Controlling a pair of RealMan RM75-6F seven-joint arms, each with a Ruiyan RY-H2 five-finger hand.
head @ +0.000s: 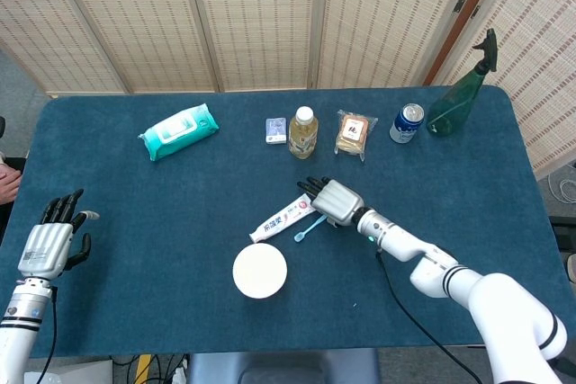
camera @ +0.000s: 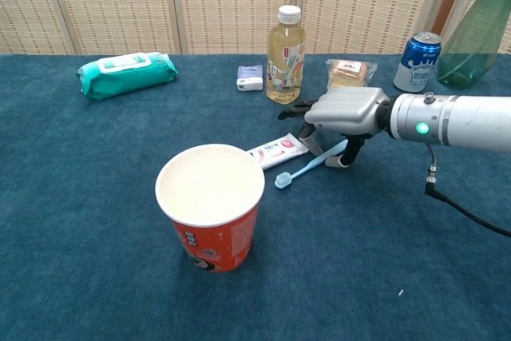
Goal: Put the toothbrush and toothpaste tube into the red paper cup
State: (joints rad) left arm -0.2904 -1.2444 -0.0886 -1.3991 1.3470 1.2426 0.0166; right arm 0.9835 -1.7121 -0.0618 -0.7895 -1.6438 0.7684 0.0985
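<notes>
The red paper cup (head: pixel 260 271) (camera: pixel 211 205) stands upright and open at the front middle of the blue table. The white toothpaste tube (head: pixel 281 219) (camera: pixel 275 150) lies flat just behind it. My right hand (head: pixel 330 201) (camera: pixel 343 113) is down at the table to the right of the tube and pinches the handle end of the light blue toothbrush (head: pixel 309 227) (camera: pixel 307 168), whose head points down-left toward the cup. My left hand (head: pixel 49 242) is held above the table's left edge, fingers apart, holding nothing; the chest view does not show it.
Along the back of the table stand a teal wipes pack (head: pixel 179 130), a small box (head: pixel 275 129), a juice bottle (head: pixel 303 132), a snack packet (head: pixel 355 134), a blue can (head: pixel 407 122) and a green spray bottle (head: pixel 459 98).
</notes>
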